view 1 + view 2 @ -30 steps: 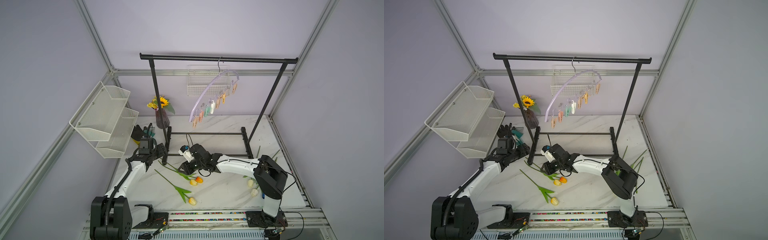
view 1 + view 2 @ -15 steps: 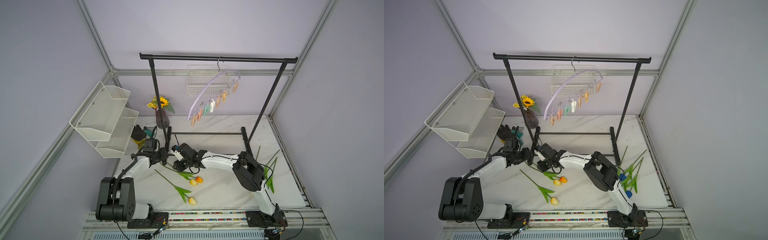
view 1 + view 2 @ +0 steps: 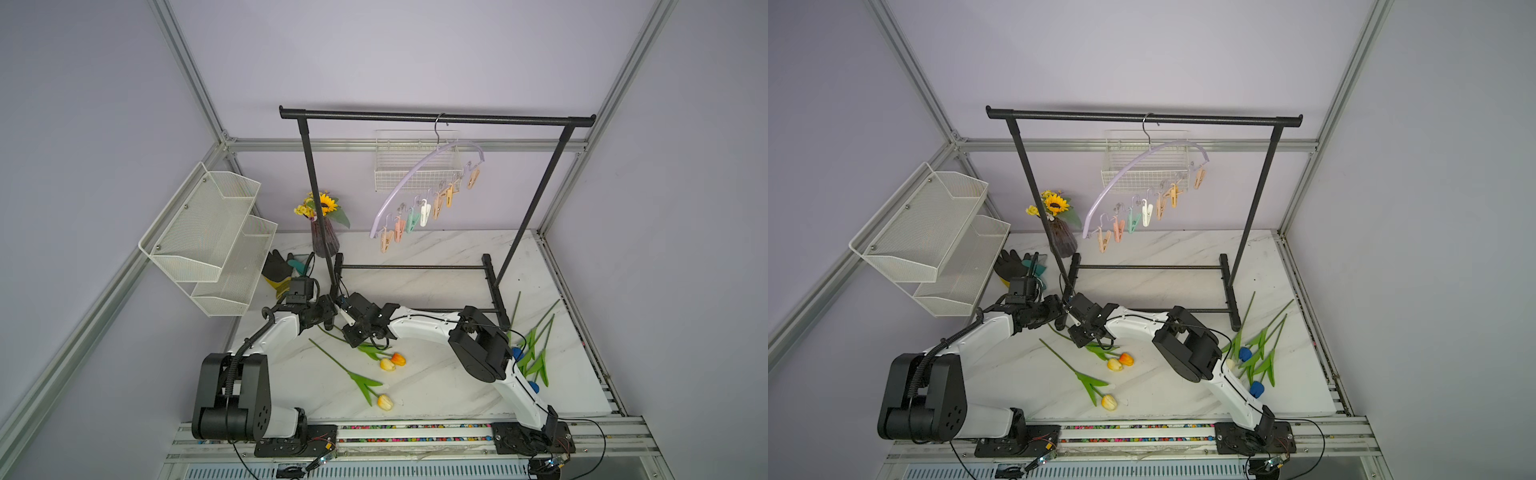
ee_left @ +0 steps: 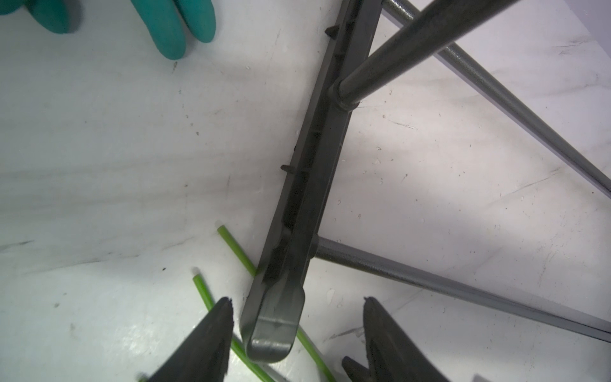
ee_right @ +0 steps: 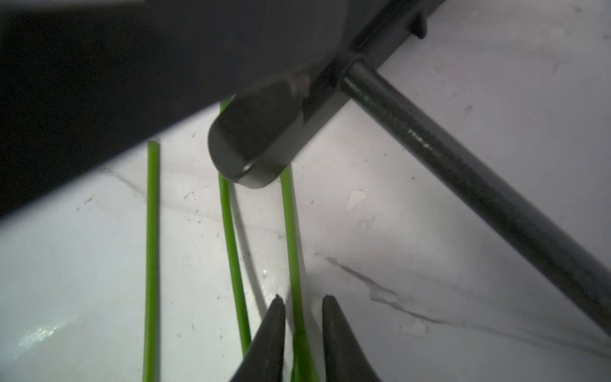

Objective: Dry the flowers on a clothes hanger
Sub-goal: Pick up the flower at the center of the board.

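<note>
Both arms have swung in toward the rack's foot [image 4: 307, 185], left of centre. Left gripper [image 4: 297, 299] gapes wide astride that foot; right gripper [image 5: 302, 299] narrow around one of three stems [image 5: 231, 238], pinch unclear. Flowers [image 3: 386, 364]: three heads lower centre, two blue at right, partly behind the right arm [image 3: 424, 328]. One hanger [image 3: 457, 144] upper centre, clips [image 3: 424, 214] overlapping.

You have the rack foot [image 4: 297, 205] lying over the stems [image 5: 291, 231]; bare tabletop [image 3: 436, 374] is open beside the tulip heads [image 3: 391, 362].
</note>
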Controlling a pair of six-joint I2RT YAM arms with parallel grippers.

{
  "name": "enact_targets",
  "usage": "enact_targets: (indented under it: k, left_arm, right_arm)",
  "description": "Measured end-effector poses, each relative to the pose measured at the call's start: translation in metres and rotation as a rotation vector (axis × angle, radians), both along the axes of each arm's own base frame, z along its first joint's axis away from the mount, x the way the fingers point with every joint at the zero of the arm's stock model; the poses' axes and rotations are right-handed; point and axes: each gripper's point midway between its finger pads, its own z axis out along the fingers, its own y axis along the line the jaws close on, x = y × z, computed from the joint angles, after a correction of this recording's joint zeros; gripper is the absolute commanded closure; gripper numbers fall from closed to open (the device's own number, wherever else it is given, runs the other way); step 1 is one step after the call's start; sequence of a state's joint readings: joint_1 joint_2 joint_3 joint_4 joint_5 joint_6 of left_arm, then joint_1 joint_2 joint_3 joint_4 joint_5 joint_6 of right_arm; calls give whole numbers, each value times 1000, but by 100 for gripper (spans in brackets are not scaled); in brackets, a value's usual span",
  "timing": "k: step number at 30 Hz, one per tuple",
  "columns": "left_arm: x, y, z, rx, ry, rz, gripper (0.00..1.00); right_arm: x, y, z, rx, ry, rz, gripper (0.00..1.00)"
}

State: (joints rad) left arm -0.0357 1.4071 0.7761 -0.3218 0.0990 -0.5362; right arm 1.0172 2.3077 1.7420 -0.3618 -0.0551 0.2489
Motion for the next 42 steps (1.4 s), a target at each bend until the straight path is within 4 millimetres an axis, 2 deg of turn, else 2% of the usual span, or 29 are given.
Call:
enact_targets:
  k: [9, 20, 25, 31, 35, 42]
  left_arm:
    - [-2, 1, -1, 6, 8, -1, 35]
    - [-5, 4, -4, 16, 25, 7, 35]
    - [-7, 5, -5, 18, 34, 10, 34]
    - [-7, 6, -6, 18, 37, 14, 34]
    - [-7, 7, -14, 20, 63, 18, 34]
    - [-1, 9, -15, 30, 73, 7, 24]
  right_arm:
    - [1, -2, -2, -36, -44, -16, 84]
    - [2, -1, -3, -71, -85, -22, 84]
    - [2, -1, -4, -83, -106, -24, 100]
    - [2, -1, -3, -86, -114, -14, 100]
    - [1, -1, -3, -79, -124, -3, 100]
    - [1, -7, -2, -76, -140, 8, 100]
